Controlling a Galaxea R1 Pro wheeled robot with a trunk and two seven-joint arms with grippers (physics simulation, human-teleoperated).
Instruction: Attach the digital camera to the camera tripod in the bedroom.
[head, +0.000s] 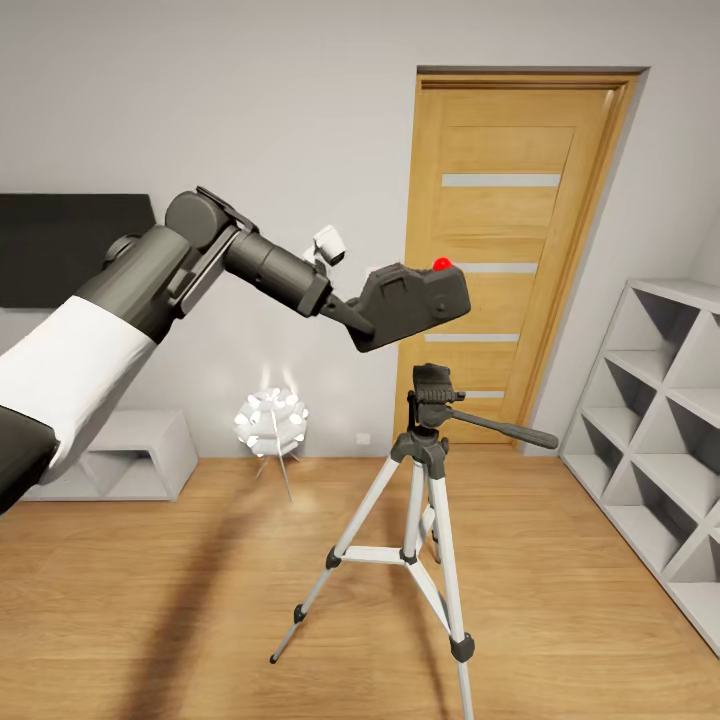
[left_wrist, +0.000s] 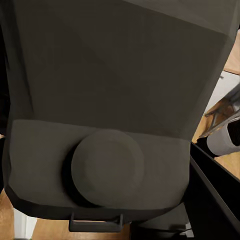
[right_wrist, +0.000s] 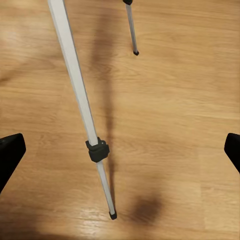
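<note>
My left gripper (head: 362, 318) is shut on the matte-black digital camera (head: 415, 300) and holds it tilted in the air, red button (head: 441, 264) on top. The camera hangs a little above the dark head (head: 432, 385) of the camera tripod (head: 420, 500), with a small gap between them. The tripod's pan handle (head: 505, 430) points right. In the left wrist view the camera body (left_wrist: 115, 90) and its round top dial are very close. My right gripper (right_wrist: 121, 152) is open low over the floor, beside a silver tripod leg (right_wrist: 75, 85).
A wooden door (head: 510, 250) stands behind the tripod. Grey cube shelving (head: 660, 420) lines the right wall. A white flower-shaped lamp (head: 270, 420) and a low white cabinet (head: 130, 455) stand at the back left, under a dark wall panel (head: 60, 245). Plank floor (head: 180, 600) spreads around.
</note>
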